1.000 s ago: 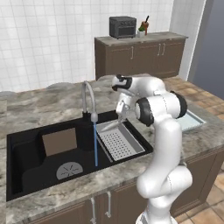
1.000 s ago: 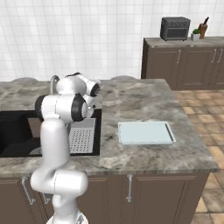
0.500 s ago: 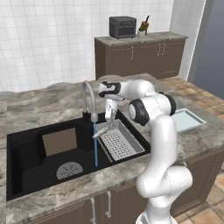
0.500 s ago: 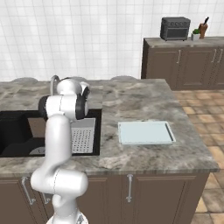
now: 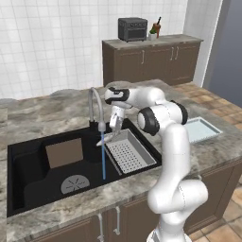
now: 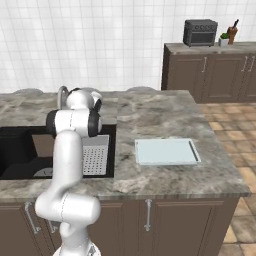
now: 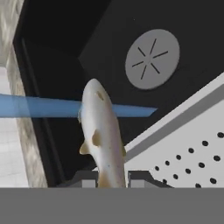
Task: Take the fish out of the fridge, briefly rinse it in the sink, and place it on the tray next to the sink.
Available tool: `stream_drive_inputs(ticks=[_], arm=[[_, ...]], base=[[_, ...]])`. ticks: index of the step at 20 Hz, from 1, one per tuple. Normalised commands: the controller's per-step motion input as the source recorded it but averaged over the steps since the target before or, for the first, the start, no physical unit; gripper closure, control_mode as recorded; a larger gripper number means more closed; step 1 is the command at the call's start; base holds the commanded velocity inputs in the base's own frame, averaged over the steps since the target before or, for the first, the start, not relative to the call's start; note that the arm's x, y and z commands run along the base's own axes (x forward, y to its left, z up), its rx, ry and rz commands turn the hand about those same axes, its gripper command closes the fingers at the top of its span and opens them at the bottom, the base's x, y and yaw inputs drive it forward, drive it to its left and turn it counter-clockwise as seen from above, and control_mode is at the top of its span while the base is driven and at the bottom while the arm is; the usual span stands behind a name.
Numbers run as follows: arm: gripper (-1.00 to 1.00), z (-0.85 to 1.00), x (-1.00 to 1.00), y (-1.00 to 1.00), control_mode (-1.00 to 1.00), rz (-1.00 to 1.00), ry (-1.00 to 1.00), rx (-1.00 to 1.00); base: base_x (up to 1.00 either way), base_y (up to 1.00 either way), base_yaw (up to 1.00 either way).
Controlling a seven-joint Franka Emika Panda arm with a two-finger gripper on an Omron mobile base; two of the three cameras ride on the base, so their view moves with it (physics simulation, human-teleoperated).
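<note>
Over the sink [image 5: 33, 163]: arm bent forward, wrist pointing down.
End effector [image 7: 111, 177]: clamped on the fish [image 7: 101, 133].
Fish: crossing the blue water stream [image 5: 102, 156].

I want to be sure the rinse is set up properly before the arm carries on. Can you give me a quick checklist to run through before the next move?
1. Fish held in the gripper: ok.
2. Water stream running from the tap: ok.
3. Fish reaching the stream: ok, its head crosses it in the hand view.
4. Fish over the sink, not the counter: ok.
5. Tray free to receive it: ok.
6. Grip firmness: cannot tell.
</note>
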Motion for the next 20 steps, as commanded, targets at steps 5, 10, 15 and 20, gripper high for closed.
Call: stream_drive_inputs(ticks=[5,10,15,20], arm=[[1.00,-0.09,0.09,0.06,-1.00,-0.17,-0.20,-0.03],[1.00,-0.02,-0.29,0.14,-1.00,-0.09,-0.02,0.01],[1.00,0.13,-0.96,0.03,-1.00,-0.01,0.07,0.05],[1.00,0.60,-1.00,0.00,-1.00,-0.08,-0.01,0.03]], base=[[0.00,0.00,0.00],[0.00,0.00,0.00],[0.00,0.00,0.00],[0.00,0.00,0.00]])
